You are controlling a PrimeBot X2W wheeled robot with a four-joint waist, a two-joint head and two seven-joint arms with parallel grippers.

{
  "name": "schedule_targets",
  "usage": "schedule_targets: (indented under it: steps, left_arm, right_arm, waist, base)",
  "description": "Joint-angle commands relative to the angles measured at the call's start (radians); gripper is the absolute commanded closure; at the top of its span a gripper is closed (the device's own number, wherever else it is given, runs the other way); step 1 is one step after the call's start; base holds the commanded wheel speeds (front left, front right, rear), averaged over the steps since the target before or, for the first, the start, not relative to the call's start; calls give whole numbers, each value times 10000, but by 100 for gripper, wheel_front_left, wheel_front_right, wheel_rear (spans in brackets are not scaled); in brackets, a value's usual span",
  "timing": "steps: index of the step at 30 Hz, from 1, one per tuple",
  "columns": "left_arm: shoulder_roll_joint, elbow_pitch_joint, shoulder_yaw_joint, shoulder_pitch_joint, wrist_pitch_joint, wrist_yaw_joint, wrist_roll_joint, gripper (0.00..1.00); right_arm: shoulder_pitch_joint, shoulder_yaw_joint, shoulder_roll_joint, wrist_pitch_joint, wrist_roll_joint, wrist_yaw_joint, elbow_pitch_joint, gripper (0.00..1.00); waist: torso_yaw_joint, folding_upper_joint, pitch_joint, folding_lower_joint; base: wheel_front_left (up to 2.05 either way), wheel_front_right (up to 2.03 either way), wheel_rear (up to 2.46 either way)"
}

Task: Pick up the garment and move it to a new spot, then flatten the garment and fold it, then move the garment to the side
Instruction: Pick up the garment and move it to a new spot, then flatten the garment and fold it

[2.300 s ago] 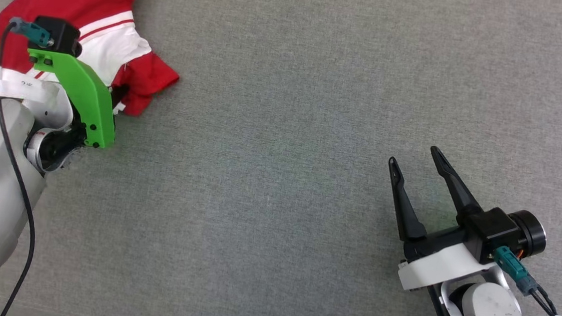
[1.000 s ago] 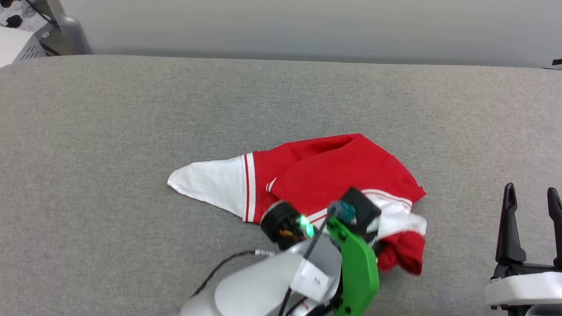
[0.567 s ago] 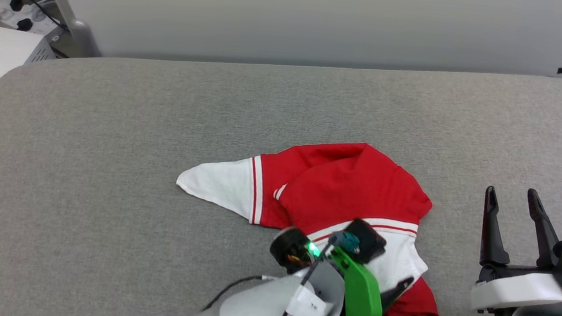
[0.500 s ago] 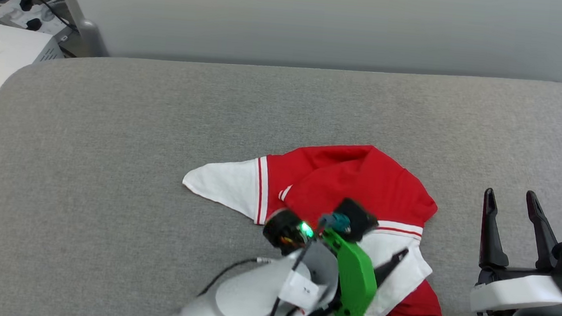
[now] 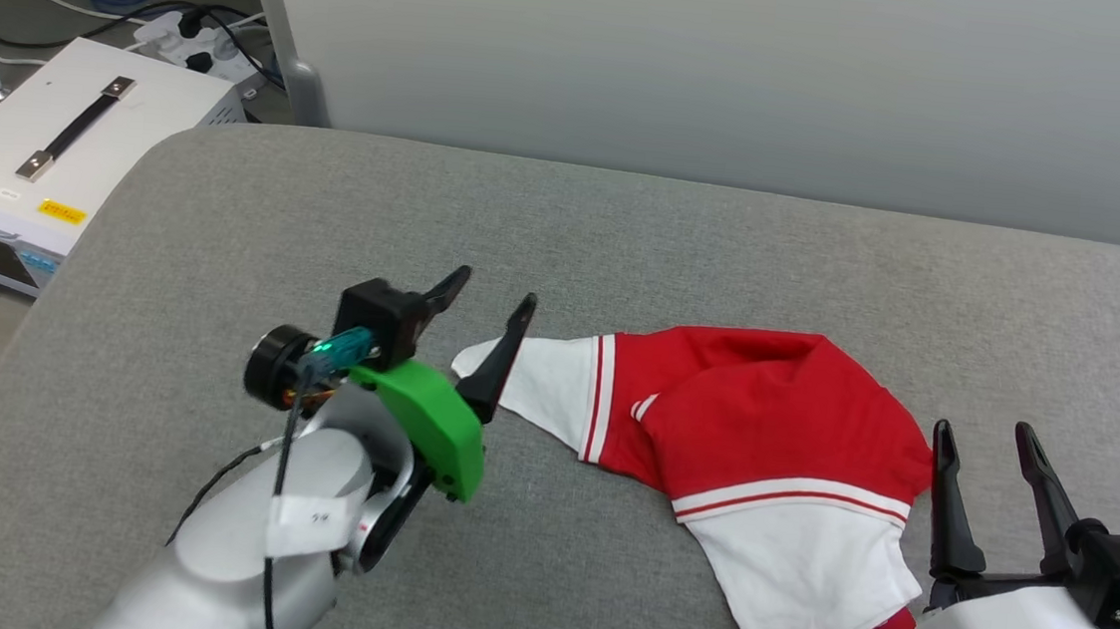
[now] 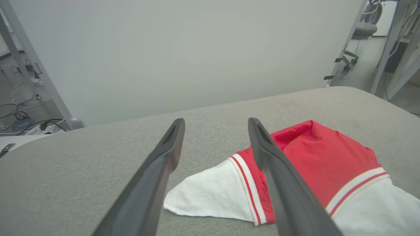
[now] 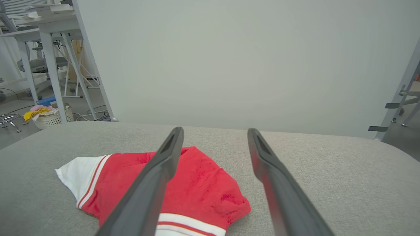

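Seeing the garment [image 5: 760, 440] lying in a crumpled heap on the grey table top [image 5: 627, 230], from centre of head view spilling toward 4 o'clock. No print visible, just red body, white sleeves, striped trim. Guessing relocation done, flattening next.

On the left gripper [image 5: 495, 285]: wide open, holding nothing, sitting at 9 o'clock of the heap, fingers aimed to about 1 o'clock. On the right gripper [image 5: 982, 428]: also wide open and empty, at 4 o'clock of the frame, fingers to 12.

Key geometry: reading the heap's long axis as 10-to-4 o'clock in head view, with the pointed white sleeve [image 5: 539, 393] at the 10 end and the lower white sleeve [image 5: 799, 583] plus a red fold at the 4 end.

- 10 end: just beside the left gripper's inner finger, overlapping it in head view. In left wrist view, low between the two fingers, toward 5 o'clock. Cannot tell the height gap; probably hovering above, not touching.
- 4 end: just beside the right gripper, at its 9 o'clock. In right wrist view, spread from 9 round to 6, partly behind the left-hand finger.

So: left arm nearer the pointed sleeve, right arm nearer the lower one. Suggest taking one end each, then pulling apart along that 10-to-4 line. For left: likely only a drop plus a small shift to 3. For right: a short reach to 9.
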Motion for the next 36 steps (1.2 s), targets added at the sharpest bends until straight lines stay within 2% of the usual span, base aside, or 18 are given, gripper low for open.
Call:
schedule_targets:
  steps: [1, 4, 8, 14, 19, 23, 27, 30, 36]
  left_arm:
    - [136, -450, 426, 535, -53, 144, 309, 0]
    - [323, -1705, 1829, 2054, -56, 276, 726, 0]
    - [191, -2763, 3162, 3757, -58, 141, 1574, 0]
    - [-422, -3166, 4244, 5007, -59, -351, 2714, 0]
    - [-929, -3135, 4885, 5230, -60, -752, 3302, 0]
    - [-1202, -2977, 5232, 5250, -60, -1072, 3675, 0]
    - [-1407, -2824, 5560, 5301, -60, -1297, 3934, 0]
    - [-1556, -2699, 5701, 5307, -60, -1452, 4126, 0]
    - [-1864, -2525, 5856, 5155, -60, -1674, 4400, 0]
  right_arm:
    - [142, 46, -20, -47, -51, -7, -31, 0]
    - [219, 104, -20, -47, -52, -7, -46, 0]
    - [334, 183, -20, -47, -15, -7, -25, 0]
    - [424, 294, -20, -47, -25, -7, 68, 0]
    - [433, 389, -20, -47, -101, -7, 102, 0]
    - [470, 874, -34, -29, -242, -7, 368, 0]
    - [437, 2298, -671, 1284, 232, -7, 830, 0]
    - [301, 3390, -1367, 2974, 755, -7, 985, 0]
    - [-181, 4577, -2324, 5723, 1781, -7, 1053, 0]
  waist:
    - [165, 0, -101, 1]
    - [186, 0, -95, 1]
    - [202, 0, -70, 1]
    - [198, 0, -76, 1]
    - [192, 0, -81, 1]
    - [216, 0, -74, 1]
    - [273, 0, -2, 1]
    - [347, 0, 109, 1]
    - [639, 0, 422, 1]
  base:
    - [0, 0, 0]
    - [0, 0, 0]
    - [0, 0, 0]
    - [0, 0, 0]
    - [0, 0, 0]
    - [0, 0, 0]
    - [0, 0, 0]
    - [0, 0, 0]
    - [0, 0, 0]
